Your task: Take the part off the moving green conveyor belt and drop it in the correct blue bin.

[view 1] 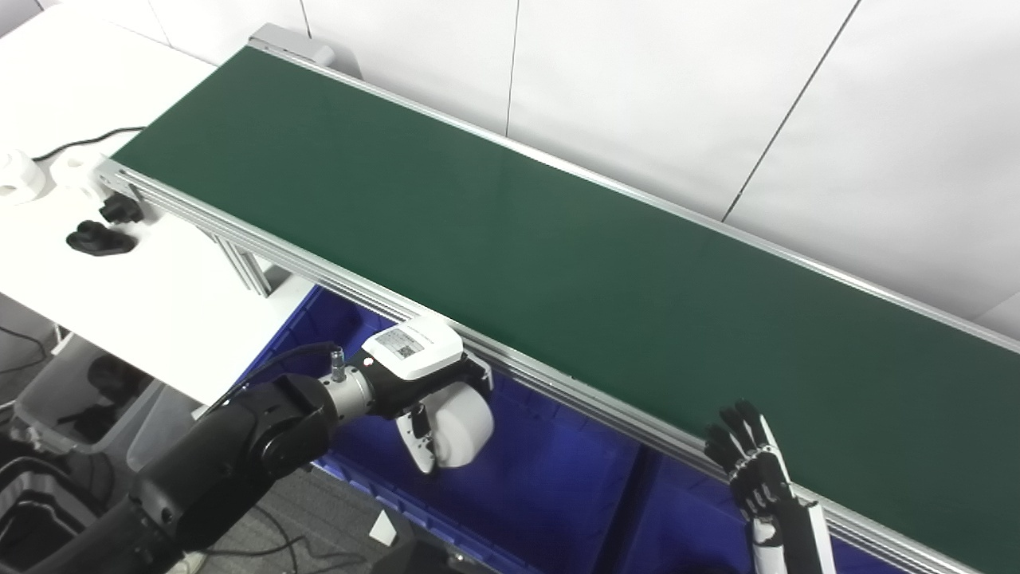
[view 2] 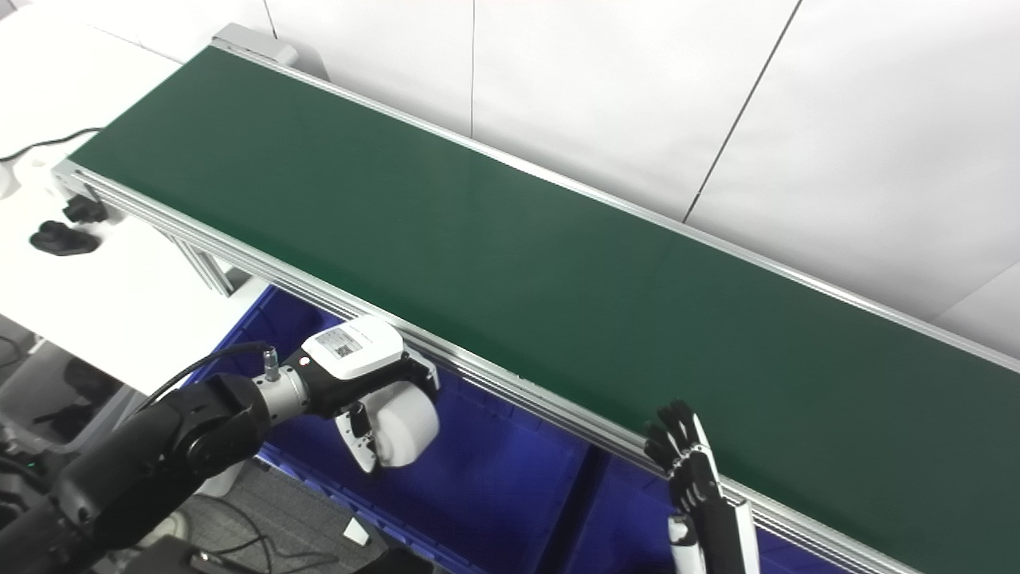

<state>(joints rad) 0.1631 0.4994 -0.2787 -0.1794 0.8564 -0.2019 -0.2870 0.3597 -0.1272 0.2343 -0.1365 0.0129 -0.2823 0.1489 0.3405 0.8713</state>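
- The step in hand looks like the drop: the left hand [view 1: 422, 383] is closed around a white, rounded plastic part [view 1: 462, 426] and hangs over the blue plastic bin [view 1: 542, 486] that sits below the near edge of the green conveyor belt [view 1: 510, 239].
- The part is off the belt, held under the palm with the fingers wrapped about it, above the left compartment of the bin and just beside the belt's aluminium side rail [view 1: 558, 383].
- The next move, as I judge it, calls for spreading the fingers so the part falls clear; whether this is the correct compartment cannot be told.
- The right hand [view 2: 685, 462] holds nothing, fingers spread and pointing up at the near rail, well apart from the part.
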